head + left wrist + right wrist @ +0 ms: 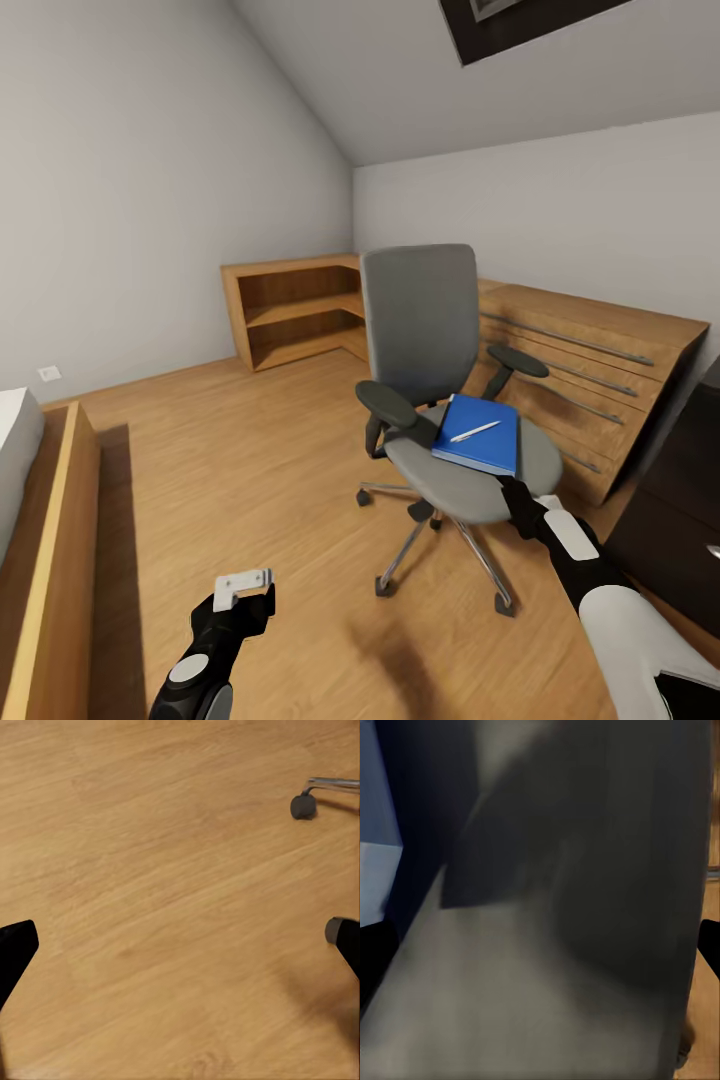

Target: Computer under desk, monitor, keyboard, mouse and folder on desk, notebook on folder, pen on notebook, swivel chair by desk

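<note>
The grey swivel chair [425, 330] stands mid-room on the wooden floor. On its seat lies the blue folder [480, 433] with the white pen [474, 431] on top. My right gripper [516, 496] is open at the seat's front right edge; in the right wrist view the gripper [540, 945] is pressed close to the grey seat [547, 1005], with the folder [375, 817] off to one side. My left gripper [245, 592] hangs open low over bare floor; its gripper [180, 941] holds nothing. The desk's dark drawer unit [680, 500] shows at the right edge. Monitor, keyboard, mouse, computer and notebook are out of view.
A light wooden counter with drawers [590, 380] runs along the right wall behind the chair. An open wooden shelf [300, 310] fills the far corner. A wooden bed frame [55, 560] lines the left edge. A chair caster [303, 806] sits near my left gripper.
</note>
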Tool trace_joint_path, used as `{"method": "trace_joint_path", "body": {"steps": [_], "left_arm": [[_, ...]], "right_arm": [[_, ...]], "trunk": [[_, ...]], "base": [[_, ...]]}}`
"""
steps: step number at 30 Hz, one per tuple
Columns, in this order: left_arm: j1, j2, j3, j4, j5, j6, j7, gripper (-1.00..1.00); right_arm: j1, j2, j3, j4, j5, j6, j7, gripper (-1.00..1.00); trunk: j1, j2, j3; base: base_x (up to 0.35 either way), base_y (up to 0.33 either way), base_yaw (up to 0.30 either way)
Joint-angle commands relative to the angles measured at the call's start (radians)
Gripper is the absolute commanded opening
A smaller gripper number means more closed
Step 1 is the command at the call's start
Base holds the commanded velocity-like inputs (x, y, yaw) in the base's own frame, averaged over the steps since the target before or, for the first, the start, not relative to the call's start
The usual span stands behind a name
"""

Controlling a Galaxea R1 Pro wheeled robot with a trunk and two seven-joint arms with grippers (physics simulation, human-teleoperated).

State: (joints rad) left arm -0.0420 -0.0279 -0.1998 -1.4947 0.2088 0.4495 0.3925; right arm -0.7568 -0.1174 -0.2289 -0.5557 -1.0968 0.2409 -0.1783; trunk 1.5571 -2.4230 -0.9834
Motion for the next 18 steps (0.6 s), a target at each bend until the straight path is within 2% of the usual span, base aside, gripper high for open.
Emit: {"method": "trace_joint_path", "body": {"steps": [1,11,18], "left_arm": [[-0.001,0.0,-0.002,-0.001,0.011,0.003,0.009,1.0],[-0.001,0.0,-0.004,-0.001,0.011,0.003,0.009,1.0],[-0.001,0.0,-0.004,-0.001,0.012,0.003,0.009,1.0]], "right_arm": [[0.001,0.001,-0.001,0.028,-0.011,0.004,-0.006,1.0],[0.001,0.002,0.001,0.027,-0.011,0.003,-0.006,1.0],[0.001,0.002,0.002,0.027,-0.011,0.003,-0.006,1.0]], "trunk": [[0.001,0.0,-0.001],[0.001,0.0,-0.001],[0.001,0.0,-0.001]], "base": [[0.32,0.003,0.0],[0.311,0.006,0.0],[0.245,0.166,0.0]]}}
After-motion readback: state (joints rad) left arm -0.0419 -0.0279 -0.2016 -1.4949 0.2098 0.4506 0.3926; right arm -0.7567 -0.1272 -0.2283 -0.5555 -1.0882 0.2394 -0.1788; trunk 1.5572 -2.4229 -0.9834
